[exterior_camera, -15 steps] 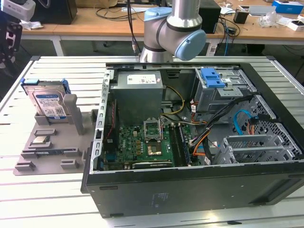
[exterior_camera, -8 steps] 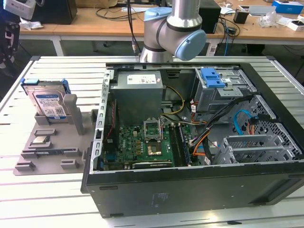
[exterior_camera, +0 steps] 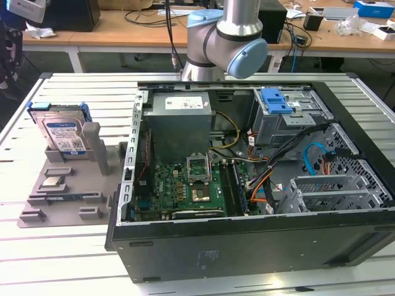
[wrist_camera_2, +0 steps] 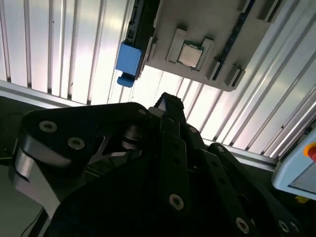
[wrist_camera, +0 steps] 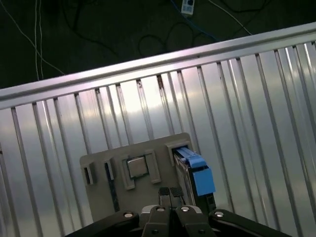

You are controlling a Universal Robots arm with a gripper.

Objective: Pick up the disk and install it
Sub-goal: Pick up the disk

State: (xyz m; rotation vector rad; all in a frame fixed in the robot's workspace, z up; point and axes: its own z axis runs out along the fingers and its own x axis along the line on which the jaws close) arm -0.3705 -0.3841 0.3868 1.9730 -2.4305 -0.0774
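The silver disk (exterior_camera: 62,132) carries a white-and-blue label (exterior_camera: 66,137) in a blue frame (exterior_camera: 38,106). The motherboard (exterior_camera: 179,185) is green, the case (exterior_camera: 247,253) black.

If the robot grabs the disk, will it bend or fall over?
Probably stiff: the disk looks like a metal slab in a blue frame. It stands on edge in the grey holder, so a sideways push might tip it. Its smooth face may be slippery.

Slatted table (exterior_camera: 62,259) carries grey holder (exterior_camera: 68,197) and computer case (exterior_camera: 247,246) (side open).
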